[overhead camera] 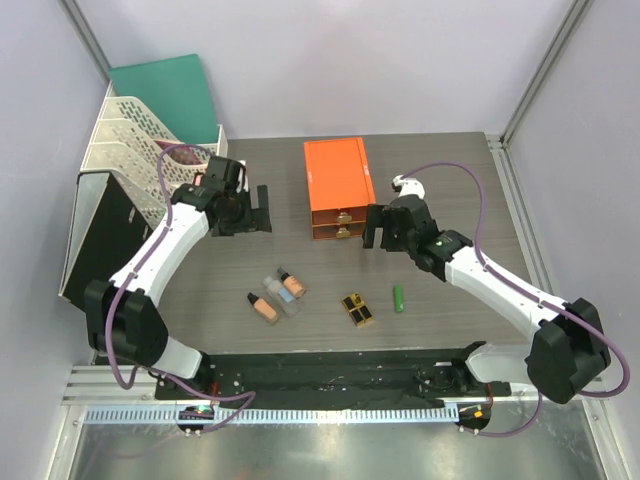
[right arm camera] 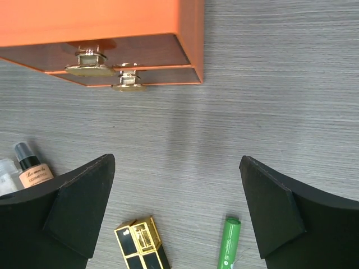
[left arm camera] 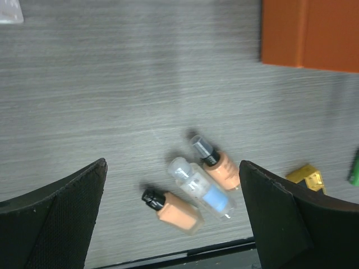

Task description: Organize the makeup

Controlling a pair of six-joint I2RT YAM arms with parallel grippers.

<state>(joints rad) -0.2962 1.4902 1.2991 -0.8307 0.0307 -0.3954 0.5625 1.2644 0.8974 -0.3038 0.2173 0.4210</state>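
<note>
Left gripper (overhead camera: 256,214) and right gripper (overhead camera: 374,231) hover over the grey table (overhead camera: 450,190), jaws spread wide, both empty. Near the front edge lie two dark-capped peach bottles (overhead camera: 291,284) flanking a clear bottle (left arm camera: 199,188) with a blue label. Beside them are a black-and-gold lipstick case (right arm camera: 143,244) and a green tube (right arm camera: 228,242). One peach bottle's dark lettering is too small to read. The orange drawer box (overhead camera: 338,180) stands behind.

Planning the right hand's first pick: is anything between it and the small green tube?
Nothing visible: the open right hand hangs over bare grey table, the small green tube lying apart from the black-and-gold lipstick case.
</note>
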